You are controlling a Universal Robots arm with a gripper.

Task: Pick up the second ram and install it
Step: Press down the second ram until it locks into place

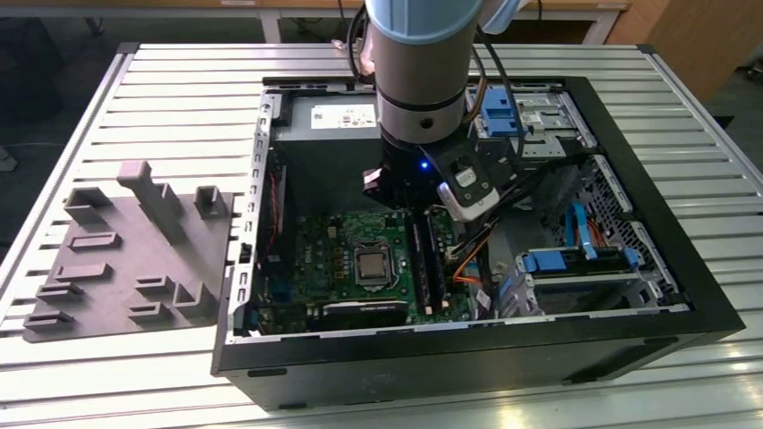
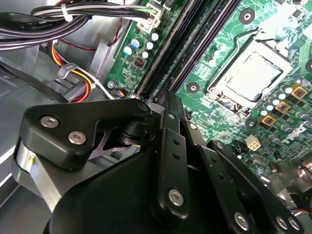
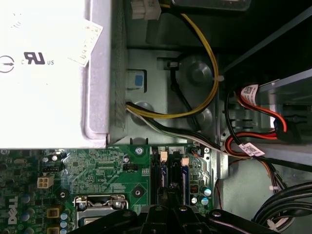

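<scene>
Exterior view: the arm reaches down into the open computer case (image 1: 667, 295), and the claw (image 1: 406, 198) hangs low over the green board (image 1: 328, 259), at about 1 o'clock from the silver chip socket (image 1: 373, 265) and right at the far end of the long black memory slots (image 1: 426, 259). I judge this to be the install step, not the pickup, as the grey tray (image 1: 120, 268) lies well apart at 9 o'clock of the case. In the first wrist view a thin dark stick with a blue edge, which I take for the second ram (image 3: 185, 179), stands in 1 of the slots just ahead of the claw, though I can't be sure of it. The claw is shut, but whether it is holding anything I cannot tell. Seating calls for a square line-up with the slot and an even, straight push.
</scene>
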